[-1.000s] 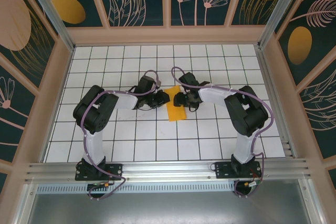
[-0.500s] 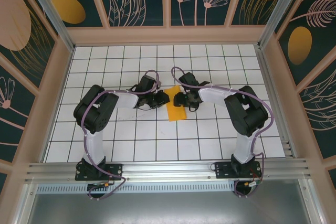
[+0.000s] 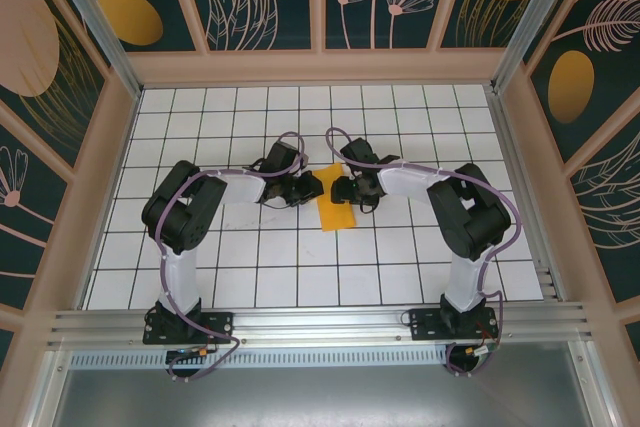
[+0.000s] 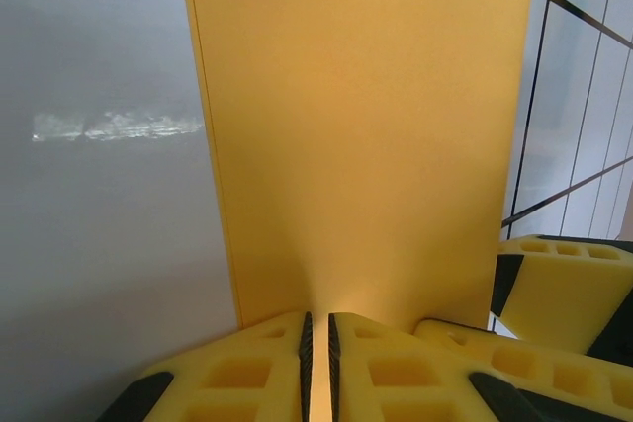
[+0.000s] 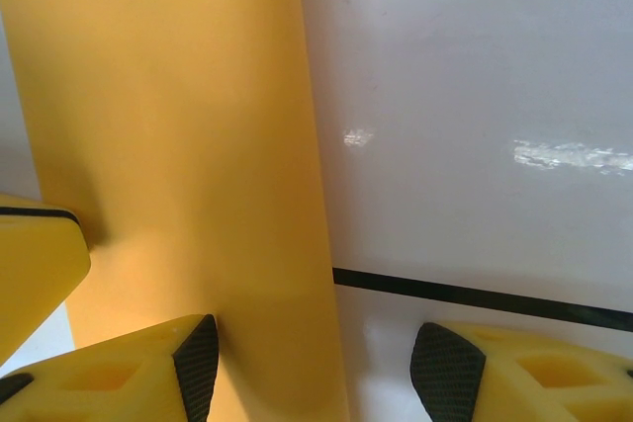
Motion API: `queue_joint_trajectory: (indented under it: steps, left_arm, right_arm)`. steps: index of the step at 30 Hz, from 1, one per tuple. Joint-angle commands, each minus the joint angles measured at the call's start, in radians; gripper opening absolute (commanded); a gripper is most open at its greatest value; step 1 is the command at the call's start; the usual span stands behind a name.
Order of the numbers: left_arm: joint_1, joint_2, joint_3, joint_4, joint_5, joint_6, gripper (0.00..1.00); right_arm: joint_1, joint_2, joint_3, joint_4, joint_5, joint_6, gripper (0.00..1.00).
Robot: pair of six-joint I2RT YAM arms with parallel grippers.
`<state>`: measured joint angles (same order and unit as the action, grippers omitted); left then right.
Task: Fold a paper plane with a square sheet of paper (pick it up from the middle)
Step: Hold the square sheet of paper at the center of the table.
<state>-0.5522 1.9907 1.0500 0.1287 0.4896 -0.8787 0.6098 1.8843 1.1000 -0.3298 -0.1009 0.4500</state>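
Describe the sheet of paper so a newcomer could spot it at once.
On the white gridded table, look where the left claw and right claw meet. The sheet of paper is there, a flat rectangle. It is plain orange-yellow and on the grid, unlike the painted orange ovals on the walls.

Count: 1 paper sheet (image 3: 336, 213), 2 arms (left arm (image 3: 190, 209), right arm (image 3: 462, 209)), 2 pincers (left pincer (image 3: 313, 187), right pincer (image 3: 341, 189)), 1 bench (image 3: 400, 267).
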Motion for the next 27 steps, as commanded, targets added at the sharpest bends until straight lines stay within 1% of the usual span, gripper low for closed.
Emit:
queue_joint_trajectory:
  steps: [1, 6, 13, 19, 21, 23, 27]
  left_arm:
    - [-0.012, 0.056, 0.011, -0.093, -0.057, 0.037, 0.16]
    - [-0.019, 0.08, 0.021, -0.162, -0.107, 0.049, 0.14]
    - [-0.026, 0.102, 0.026, -0.253, -0.197, 0.047, 0.12]
    - [-0.031, 0.115, 0.029, -0.259, -0.217, 0.04, 0.11]
    - [-0.034, 0.121, 0.03, -0.257, -0.215, 0.035, 0.11]
    - [-0.035, 0.124, 0.032, -0.258, -0.218, 0.033, 0.11]
    - [-0.037, 0.128, 0.03, -0.259, -0.22, 0.028, 0.1]
  right_arm:
    - [0.021, 0.198, -0.086, 0.011, -0.052, -0.009, 0.62]
    - [0.018, 0.132, -0.067, -0.001, -0.064, 0.013, 0.62]
    - [-0.006, -0.047, -0.048, 0.0, -0.094, 0.063, 0.64]
    - [-0.023, -0.191, -0.055, 0.022, -0.114, 0.071, 0.66]
    - [-0.023, -0.199, -0.048, 0.019, -0.134, 0.065, 0.61]
    - [-0.023, -0.19, -0.036, 0.018, -0.165, 0.065, 0.52]
    - [-0.025, -0.158, -0.015, 0.026, -0.199, 0.066, 0.27]
